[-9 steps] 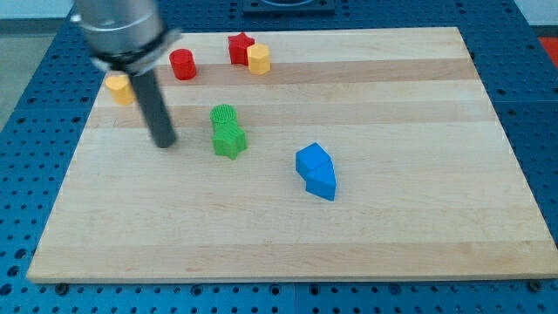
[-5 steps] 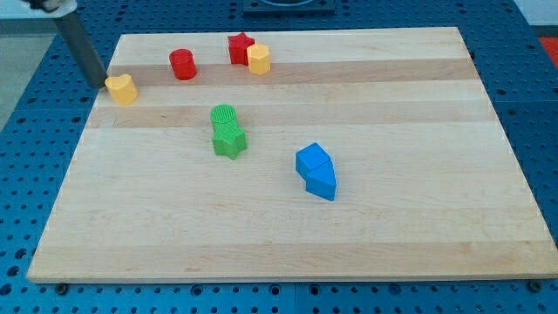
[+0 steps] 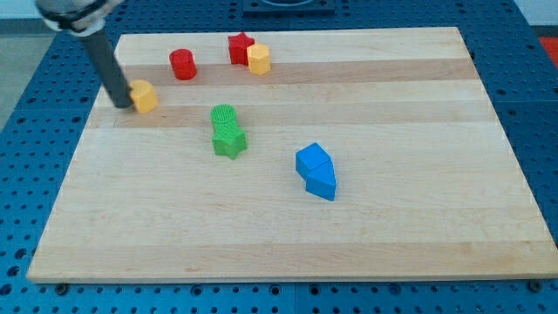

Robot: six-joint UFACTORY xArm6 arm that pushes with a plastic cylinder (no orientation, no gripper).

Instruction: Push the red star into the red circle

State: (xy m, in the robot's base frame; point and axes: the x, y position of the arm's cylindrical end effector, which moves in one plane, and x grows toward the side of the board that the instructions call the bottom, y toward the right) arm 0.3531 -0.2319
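In the camera view, my tip (image 3: pixel 123 105) sat at the upper left, touching a yellow block (image 3: pixel 144 96), gripping nothing, being a bare rod. The red star (image 3: pixel 240 47) lay at top centre, touching another yellow block (image 3: pixel 259 58), with the red circle (image 3: pixel 182 64) near to its left. I judged the star light, rigid and apt to spin, so best pushed squarely on its right side.

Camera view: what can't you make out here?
- Arm above the rod: cut off by the view's top edge.
- My tip: touching the yellow block or just beside it, can't tell.
- Red star: right side hidden by the yellow block in front.
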